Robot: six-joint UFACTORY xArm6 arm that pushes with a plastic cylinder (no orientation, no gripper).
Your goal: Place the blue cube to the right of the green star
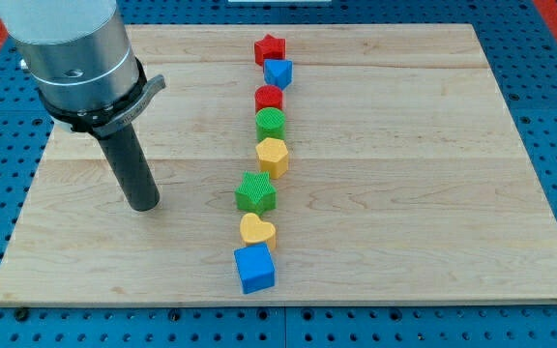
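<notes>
The blue cube (254, 268) sits near the view's bottom, at the lower end of a column of blocks. The green star (255, 193) lies two places above it, with a yellow heart (257, 231) between them. My tip (144, 205) rests on the board well to the view's left of the green star, touching no block.
Above the star the column continues with a yellow hexagon (273, 156), a green cylinder (271, 123), a red cylinder (269, 99), a small blue block (278, 72) and a red star (270, 48). The wooden board (433, 193) lies on a blue perforated table.
</notes>
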